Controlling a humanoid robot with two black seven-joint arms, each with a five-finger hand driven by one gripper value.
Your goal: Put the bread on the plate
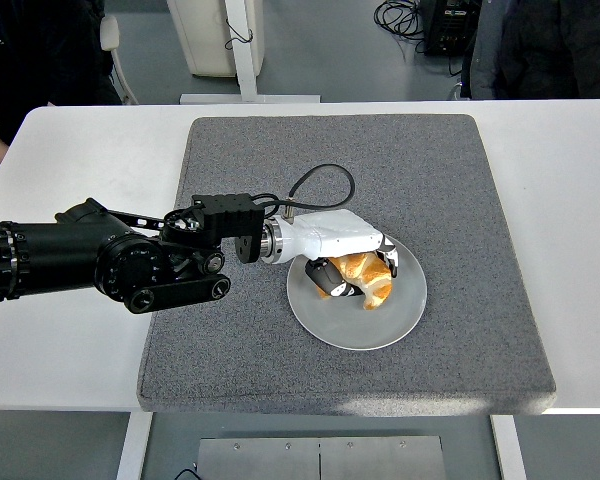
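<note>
White table [70, 350] before me — its near edge runs along the bottom of the view. A square grey mat [480, 250] lies flat on the tabletop, covering the middle and reaching almost to the near edge. On the mat, right of centre, rests a round grey plate [355, 325] — bare table shows to either side of the mat.

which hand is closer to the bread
Left. The left hand is wrapped around the bread, holding it over the plate. The right hand is not in view.
</note>
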